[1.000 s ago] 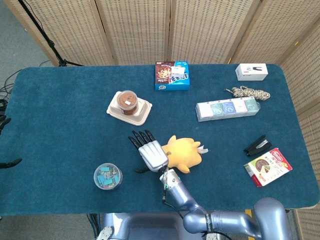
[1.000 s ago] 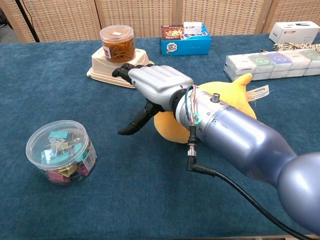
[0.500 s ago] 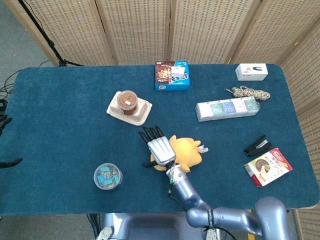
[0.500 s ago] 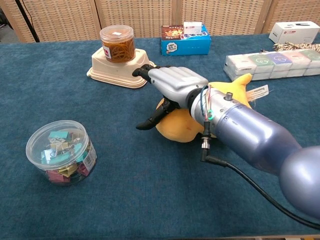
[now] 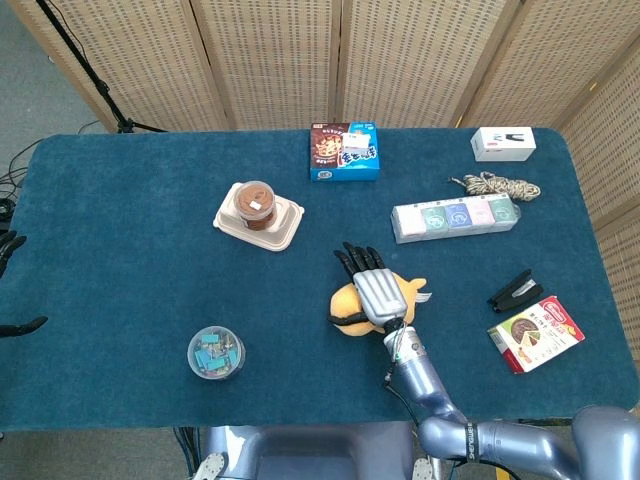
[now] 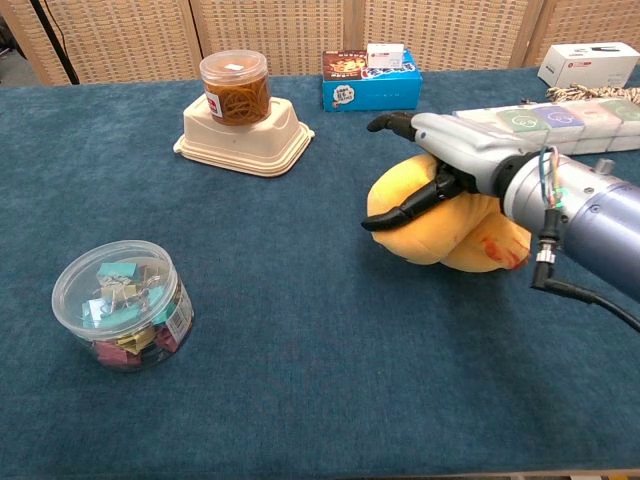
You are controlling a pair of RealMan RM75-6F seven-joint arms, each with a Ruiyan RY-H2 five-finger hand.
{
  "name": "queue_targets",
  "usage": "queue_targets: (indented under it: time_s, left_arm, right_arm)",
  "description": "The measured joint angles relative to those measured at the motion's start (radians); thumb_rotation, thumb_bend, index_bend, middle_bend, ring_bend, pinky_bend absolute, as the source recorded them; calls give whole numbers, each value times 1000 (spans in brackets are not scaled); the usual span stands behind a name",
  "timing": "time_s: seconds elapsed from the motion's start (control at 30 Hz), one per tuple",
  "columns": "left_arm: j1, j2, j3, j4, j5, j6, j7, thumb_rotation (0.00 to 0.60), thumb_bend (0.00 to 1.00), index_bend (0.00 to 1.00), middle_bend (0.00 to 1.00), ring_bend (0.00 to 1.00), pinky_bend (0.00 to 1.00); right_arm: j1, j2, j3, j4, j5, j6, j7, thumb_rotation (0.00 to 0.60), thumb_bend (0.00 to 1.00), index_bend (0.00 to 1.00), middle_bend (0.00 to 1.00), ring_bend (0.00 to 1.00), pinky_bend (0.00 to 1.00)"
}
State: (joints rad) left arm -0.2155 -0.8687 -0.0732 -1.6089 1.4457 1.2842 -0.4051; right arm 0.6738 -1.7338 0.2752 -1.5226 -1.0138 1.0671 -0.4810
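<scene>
My right hand [image 5: 375,290] lies on top of a yellow plush toy [image 5: 344,302] in the middle of the blue table. Its fingers stretch flat over the toy toward the far side. In the chest view the right hand [image 6: 452,150] covers the plush toy [image 6: 440,235] from above, and the thumb hooks down against the toy's left side. The toy rests on the cloth. Dark fingers of my left hand [image 5: 10,245] show spread at the far left edge of the head view, off the table, holding nothing.
A clear tub of binder clips [image 5: 216,353] stands front left. A jar [image 5: 255,203] sits on an upturned beige tray [image 5: 285,232] behind. A blue box [image 5: 345,152], tissue packs [image 5: 455,217], rope [image 5: 495,185], white box [image 5: 503,143], stapler [image 5: 514,290] and red packet [image 5: 537,333] lie to the back and right.
My right hand has swept to the right across the table, and the plush toy has shifted right and turned under it. The left hand has not moved.
</scene>
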Motion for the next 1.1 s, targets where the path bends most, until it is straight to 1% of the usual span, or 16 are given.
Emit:
queue_targets:
  time_s: [0.1,0.27,0.4,0.47,0.5,0.53,0.6,0.67,0.73,0.77,0.83,0.93,1.1]
  left_arm:
    - [-3,0,0,-4,-2,-6,5,600,0,0,0,0,0]
    - [-4,2,1,-6,0,-7,4,600,0,0,0,0,0]
    - [-3,4,1,-4,0,-6,-6,600,0,0,0,0,0]
    - [-2,6,1,-2,1,-5,-13,600,0,0,0,0,0]
    - [-2,7,1,-1,1,-4,-17,600,0,0,0,0,0]
    - [-2,7,1,1,2,-4,-21,600,0,0,0,0,0]
    - [-1,9,1,3,3,-3,-28,600,0,0,0,0,0]
    - [-1,10,1,5,4,-3,-34,600,0,0,0,0,0]
    - [0,11,1,7,5,-1,-40,600,0,0,0,0,0]
    - [0,12,1,8,5,0,-42,600,0,0,0,0,0]
    - [0,13,1,9,5,0,-45,600,0,0,0,0,0]
    - [-1,13,1,9,5,-2,-47,600,0,0,0,0,0]
    - [-2,13,1,6,4,-5,-42,600,0,0,0,0,0]
  right_arm:
    - [-13,25,-8,-31,9,-1,21,390,0,0,0,0,0]
    - [-12,44,-22,-86,10,-40,67,391,0,0,0,0,0]
    - [0,41,-30,-93,-13,-55,82,389,0,0,0,0,0]
    - [9,32,-33,-86,-35,-57,97,376,0,0,0,0,0]
    - [13,26,-35,-79,-47,-57,100,366,0,0,0,0,0]
    - [18,17,-37,-68,-64,-56,107,337,0,0,0,0,0]
    - [24,2,-39,-48,-91,-51,117,241,0,0,0,0,0]
    - [30,-18,-40,-24,-125,-37,133,164,0,0,0,0,0]
    - [36,-42,-40,3,-157,-18,146,110,0,0,0,0,0]
    - [39,-52,-40,11,-165,-10,149,91,0,0,0,0,0]
    - [43,-66,-38,20,-171,3,144,77,0,0,0,0,0]
    - [47,-80,-38,18,-168,14,117,73,0,0,0,0,0]
    - [54,-104,-55,8,-169,16,79,72,0,0,0,0,0]
